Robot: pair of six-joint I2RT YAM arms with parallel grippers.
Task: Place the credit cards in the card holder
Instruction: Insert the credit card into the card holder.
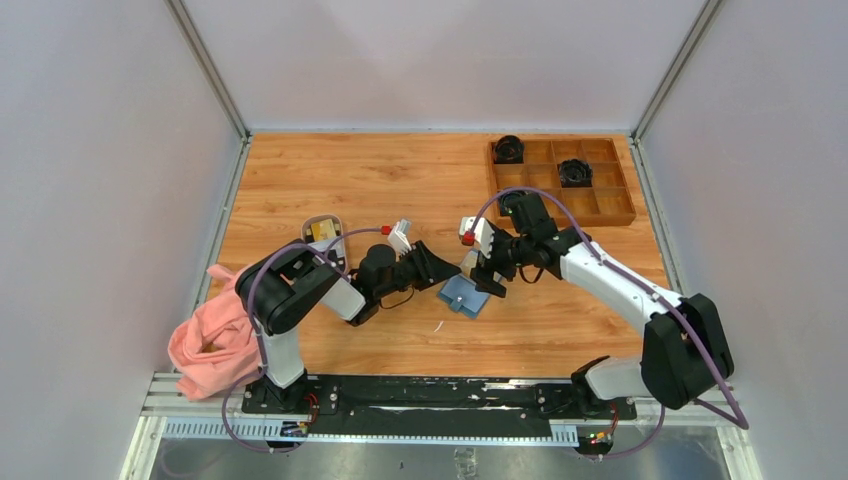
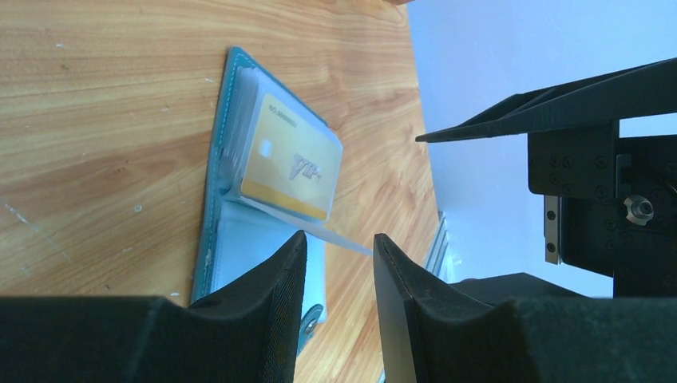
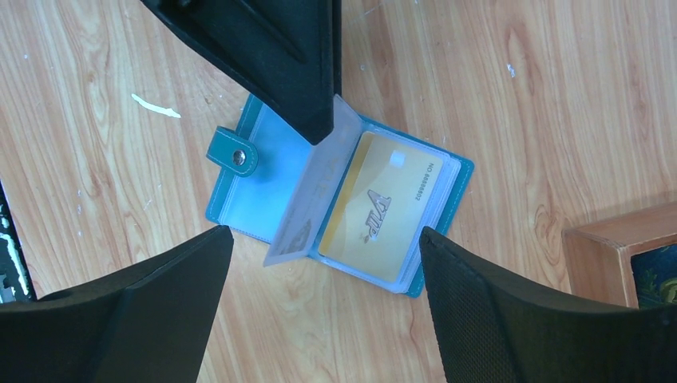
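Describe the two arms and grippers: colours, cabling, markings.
The left arm and right arm match: white link shells, black joint housings. A lilac cable loops along each. Each wrist carries a white block with a red spot. The left gripper and right gripper have matte black wedge-shaped fingers with finely textured pads.

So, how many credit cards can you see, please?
2: one gold card in a clear pocket of the open card holder; one yellowish card in the white dish; more may be stacked under it.

Bare tabletop [image 3: 519, 80] all around the open card holder [image 3: 239, 199]; left end effector [image 2: 338, 239] close over its middle.
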